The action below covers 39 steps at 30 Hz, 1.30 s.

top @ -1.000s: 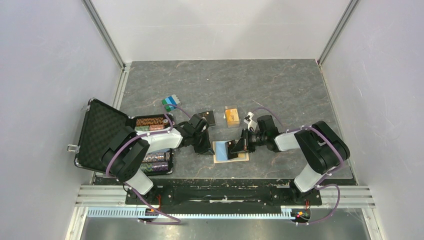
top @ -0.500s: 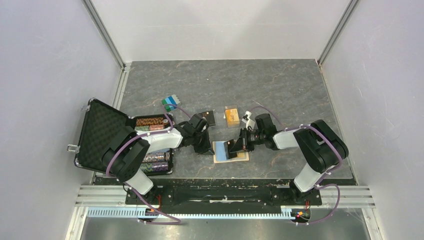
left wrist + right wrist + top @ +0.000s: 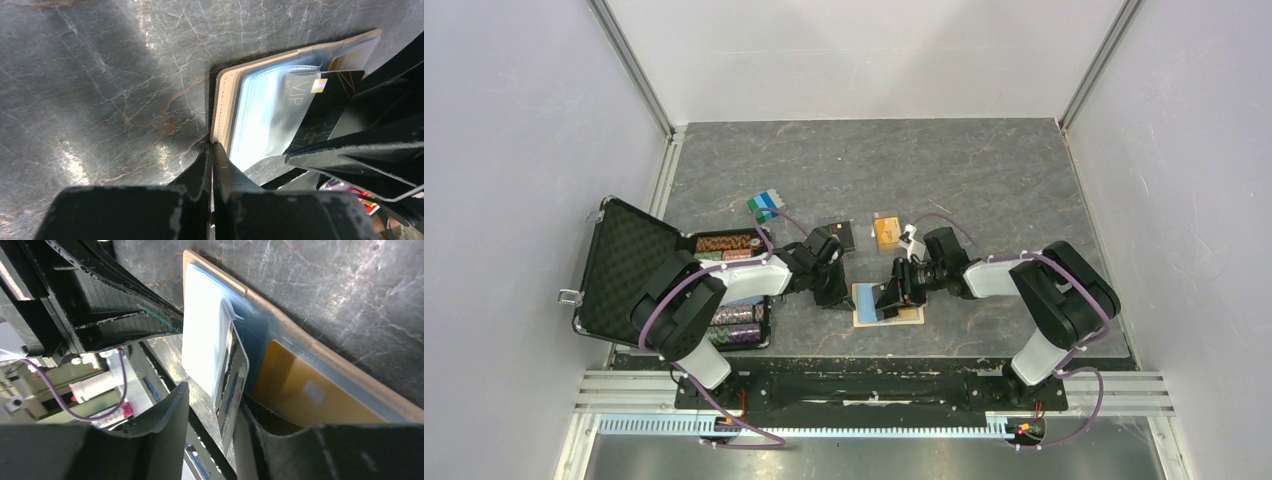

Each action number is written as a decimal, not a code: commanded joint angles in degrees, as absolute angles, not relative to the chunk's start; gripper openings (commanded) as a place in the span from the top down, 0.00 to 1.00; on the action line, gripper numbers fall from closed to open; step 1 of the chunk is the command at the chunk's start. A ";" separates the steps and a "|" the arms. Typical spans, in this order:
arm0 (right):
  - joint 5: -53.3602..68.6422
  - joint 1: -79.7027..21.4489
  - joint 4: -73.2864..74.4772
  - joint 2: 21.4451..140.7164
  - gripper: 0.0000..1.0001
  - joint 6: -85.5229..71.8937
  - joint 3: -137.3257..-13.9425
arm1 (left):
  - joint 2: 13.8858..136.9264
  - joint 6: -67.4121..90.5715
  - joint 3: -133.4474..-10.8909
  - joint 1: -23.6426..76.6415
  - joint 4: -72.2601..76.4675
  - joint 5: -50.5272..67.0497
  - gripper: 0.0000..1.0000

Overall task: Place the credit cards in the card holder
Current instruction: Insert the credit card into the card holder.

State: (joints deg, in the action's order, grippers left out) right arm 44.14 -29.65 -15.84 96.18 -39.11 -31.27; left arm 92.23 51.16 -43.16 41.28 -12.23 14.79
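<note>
Mid-insertion: the dark VIP card [image 3: 330,104] sits half-sleeved in the card holder [image 3: 252,120]. Right jaws are released around it, left jaws clenched at its nine-o'clock edge. Next, I judge, nudge it home.

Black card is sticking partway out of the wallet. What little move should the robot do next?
Probably push the black card deeper with the right gripper. Its jaws stand apart around the card, which pokes out of the clear pocket, while the shut left gripper presses at the wallet's edge.

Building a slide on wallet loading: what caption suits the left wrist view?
Shut left gripper at the open card holder's edge; a black VIP card sits partly inside a light-blue sleeve.
</note>
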 commanded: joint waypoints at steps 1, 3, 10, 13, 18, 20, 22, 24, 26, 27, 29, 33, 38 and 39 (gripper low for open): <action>37.33 -30.40 -1.62 92.58 0.60 -30.85 -36.28 | 94.49 50.40 -42.10 42.01 -15.21 11.60 0.98; 36.05 -30.65 2.74 92.09 0.53 -28.95 -37.94 | 94.69 50.43 -42.31 42.01 -15.21 11.58 0.98; 33.33 -31.68 9.96 90.04 0.37 -25.90 -40.51 | 95.20 50.39 -42.96 42.01 -16.05 11.34 0.98; 32.00 -32.05 11.80 89.10 0.31 -25.41 -41.26 | 95.36 50.45 -42.98 42.01 -16.17 11.32 0.98; 28.24 -32.60 16.56 88.06 0.23 -23.17 -43.79 | 95.63 50.54 -43.27 42.01 -16.19 11.42 0.98; 26.65 -32.78 18.51 87.83 0.21 -22.10 -44.93 | 95.79 50.54 -43.48 42.08 -16.21 11.56 0.98; 25.12 -32.96 20.19 87.70 0.20 -21.27 -45.80 | 95.79 50.45 -43.45 42.04 -16.17 11.57 0.98; 24.39 -33.00 20.96 87.67 0.19 -20.71 -46.14 | 95.74 50.44 -43.48 42.10 -16.17 11.60 0.98; 24.12 -33.20 21.01 87.71 0.20 -20.50 -46.15 | 95.87 50.37 -43.51 42.10 -16.17 11.74 0.98; 24.06 -33.27 20.85 87.95 0.20 -20.48 -46.10 | 95.87 50.36 -43.54 42.10 -16.17 11.72 0.98; 24.31 -33.34 20.16 88.69 0.22 -20.30 -45.78 | 95.96 50.28 -43.68 42.10 -16.17 11.82 0.98; 25.46 -33.34 18.19 91.04 0.27 -20.39 -45.01 | 96.39 50.10 -43.87 42.18 -16.17 12.04 0.98; 29.21 -34.13 17.10 93.74 0.40 -20.43 -46.33 | 96.73 50.01 -44.13 42.45 -16.13 12.25 0.98; 29.72 -34.49 16.78 94.22 0.42 -20.67 -46.56 | 96.68 50.01 -44.14 42.51 -16.17 12.22 0.98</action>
